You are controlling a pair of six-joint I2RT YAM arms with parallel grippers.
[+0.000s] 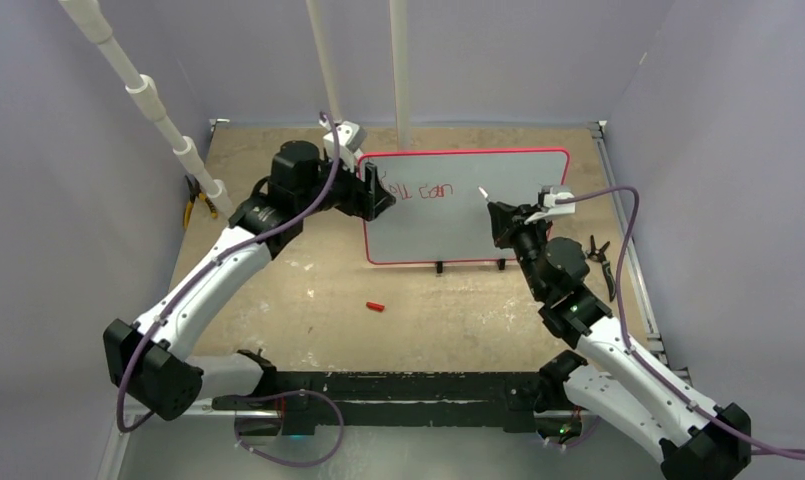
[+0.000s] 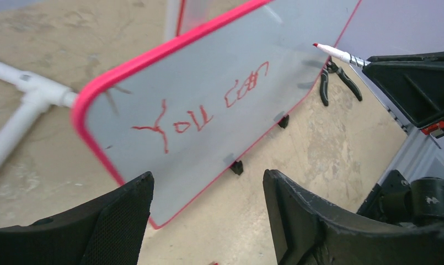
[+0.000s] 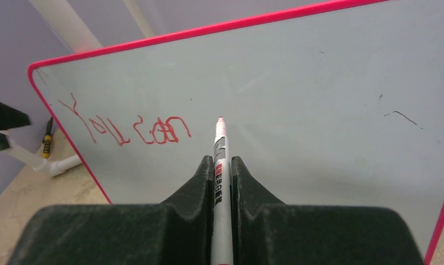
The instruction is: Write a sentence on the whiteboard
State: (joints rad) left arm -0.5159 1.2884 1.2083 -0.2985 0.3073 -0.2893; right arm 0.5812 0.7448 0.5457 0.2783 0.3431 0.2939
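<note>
On board (image 3: 330, 77): sentence (image 3: 126, 130) reads only "You can"; probably more to write. Right gripper (image 3: 222, 163) pinches marker (image 3: 220, 141), tip beside last word. Left gripper (image 2: 207, 185) spread, empty.

Tan table (image 1: 308, 285) carries the whiteboard (image 1: 478, 235), 1 red cap (image 1: 376, 307), black pliers (image 1: 600, 255).

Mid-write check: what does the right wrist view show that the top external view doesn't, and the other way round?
Right wrist only: the right gripper clamped on the marker up close, the sentence legible as "you can". Top external only: a small red cap on the table, black pliers right of the whiteboard, the left gripper at its left edge. Both: the board, red lettering, marker pointing at it.
</note>
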